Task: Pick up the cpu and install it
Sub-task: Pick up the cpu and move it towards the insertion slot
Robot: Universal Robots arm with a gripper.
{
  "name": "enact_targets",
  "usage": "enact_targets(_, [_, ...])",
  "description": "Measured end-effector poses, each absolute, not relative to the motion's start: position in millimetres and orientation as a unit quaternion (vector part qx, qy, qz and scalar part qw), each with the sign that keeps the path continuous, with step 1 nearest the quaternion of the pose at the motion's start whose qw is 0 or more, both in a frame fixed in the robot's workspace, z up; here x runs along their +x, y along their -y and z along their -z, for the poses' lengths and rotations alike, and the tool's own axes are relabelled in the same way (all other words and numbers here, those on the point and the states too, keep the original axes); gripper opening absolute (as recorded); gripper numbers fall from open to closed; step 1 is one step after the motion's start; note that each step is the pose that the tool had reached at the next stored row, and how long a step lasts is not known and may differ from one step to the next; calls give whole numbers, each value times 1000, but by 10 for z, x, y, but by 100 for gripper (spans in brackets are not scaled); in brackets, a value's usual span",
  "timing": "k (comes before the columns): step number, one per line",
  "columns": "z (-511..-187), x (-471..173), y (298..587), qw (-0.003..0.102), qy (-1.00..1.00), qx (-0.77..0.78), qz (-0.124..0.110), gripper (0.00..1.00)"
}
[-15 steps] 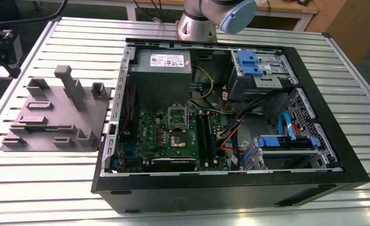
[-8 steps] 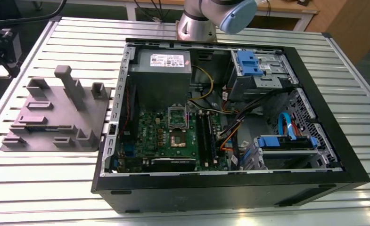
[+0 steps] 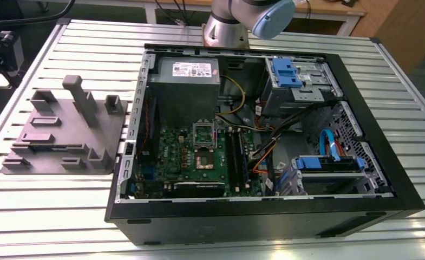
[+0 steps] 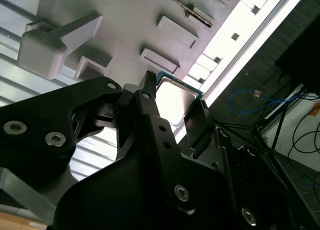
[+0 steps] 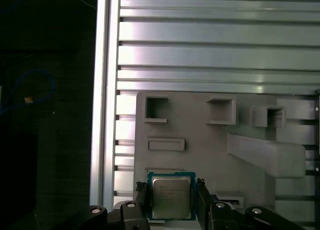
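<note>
The gripper (image 5: 171, 189) was closed to a narrow span on the cpu (image 5: 170, 204), with one black finger (image 5: 141, 200) against each of two opposite edges and the silver-grey metal top facing up between them. The chip was held out past the grey fixture (image 5: 200, 140), by the table's edge. The chip hung in the air, well clear of the fixture. The fixture carried several raised posts and open square pockets, and it lay on the ribbed metal table (image 5: 210, 55) close to one of the table's long edges, beyond which was dark floor with a blue cable (image 5: 35, 90). In the exterior view the fixture stood to the exterior view's left of an open black computer case (image 3: 255, 222) on the same table. Inside the case lay the green motherboard (image 3: 176, 157) with its metal socket frame (image 3: 203, 154) near the middle, the grey power supply box (image 3: 189, 73) beyond it, and blue-fronted drive bays (image 3: 288, 73) to the exterior view's right. The arm's silver base (image 3: 227, 30) rose behind the case — at the table's far side.
</note>
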State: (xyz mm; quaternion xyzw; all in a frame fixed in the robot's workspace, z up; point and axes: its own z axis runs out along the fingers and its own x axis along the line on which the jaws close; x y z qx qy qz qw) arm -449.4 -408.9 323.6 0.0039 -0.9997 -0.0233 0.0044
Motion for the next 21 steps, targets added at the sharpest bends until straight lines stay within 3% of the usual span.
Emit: enact_targets(21, [-3334,-4494,4089,4,1000,4,23,47])
